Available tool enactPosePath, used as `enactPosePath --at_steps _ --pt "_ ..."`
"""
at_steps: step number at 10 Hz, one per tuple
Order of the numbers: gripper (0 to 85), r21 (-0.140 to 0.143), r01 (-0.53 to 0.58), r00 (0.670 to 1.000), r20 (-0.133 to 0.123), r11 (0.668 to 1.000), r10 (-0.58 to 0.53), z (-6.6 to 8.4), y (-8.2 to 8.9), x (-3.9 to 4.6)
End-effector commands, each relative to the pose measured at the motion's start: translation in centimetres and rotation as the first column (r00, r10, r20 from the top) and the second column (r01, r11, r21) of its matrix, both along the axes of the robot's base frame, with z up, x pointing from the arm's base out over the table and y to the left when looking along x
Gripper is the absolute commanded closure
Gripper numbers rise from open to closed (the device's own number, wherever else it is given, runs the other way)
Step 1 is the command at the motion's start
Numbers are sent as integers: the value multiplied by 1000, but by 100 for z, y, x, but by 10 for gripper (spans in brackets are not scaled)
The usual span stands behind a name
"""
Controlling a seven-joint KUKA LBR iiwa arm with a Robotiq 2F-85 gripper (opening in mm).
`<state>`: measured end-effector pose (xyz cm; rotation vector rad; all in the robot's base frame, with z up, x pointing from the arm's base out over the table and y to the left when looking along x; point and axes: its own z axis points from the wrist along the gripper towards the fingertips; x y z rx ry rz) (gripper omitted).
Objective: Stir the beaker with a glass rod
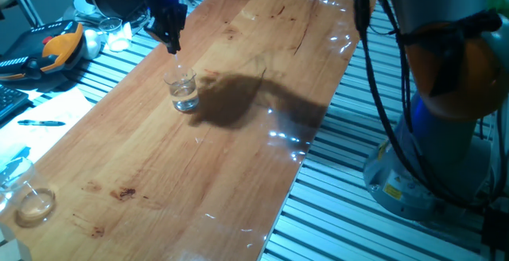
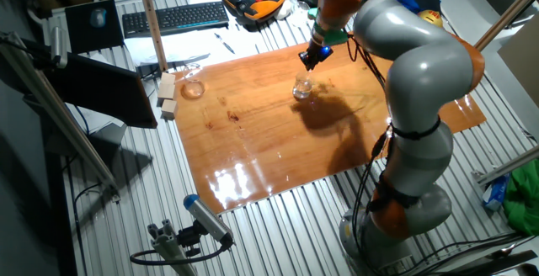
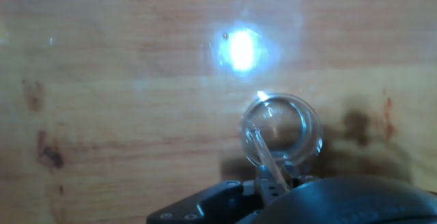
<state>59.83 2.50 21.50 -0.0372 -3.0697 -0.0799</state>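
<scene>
The bench (image 1: 159, 157) is a shiny brown wood board lying on a striped metal table (image 2: 278, 217). A keyboard (image 2: 173, 17) and a low glass dish (image 2: 193, 89) sit off to the side. The tool (image 1: 172, 46) hangs right above the beaker (image 1: 184, 91), pinched tight on the glass rod (image 3: 266, 157). The rod points down, a bit slanted, its low end inside the beaker (image 3: 281, 130), which stands upright on the board
</scene>
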Motion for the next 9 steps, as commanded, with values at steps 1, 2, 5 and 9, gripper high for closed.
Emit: enactPosePath --at_steps 1,2,5,9 --pt "850 -89 -54 998 -39 995 51 14 -6 -5" --pt "850 -132 -94 995 -26 987 92 24 -8 -9" --pt "850 -222 -196 975 61 955 214 42 12 -1" --pt "850 -191 -152 971 153 970 182 30 36 9"
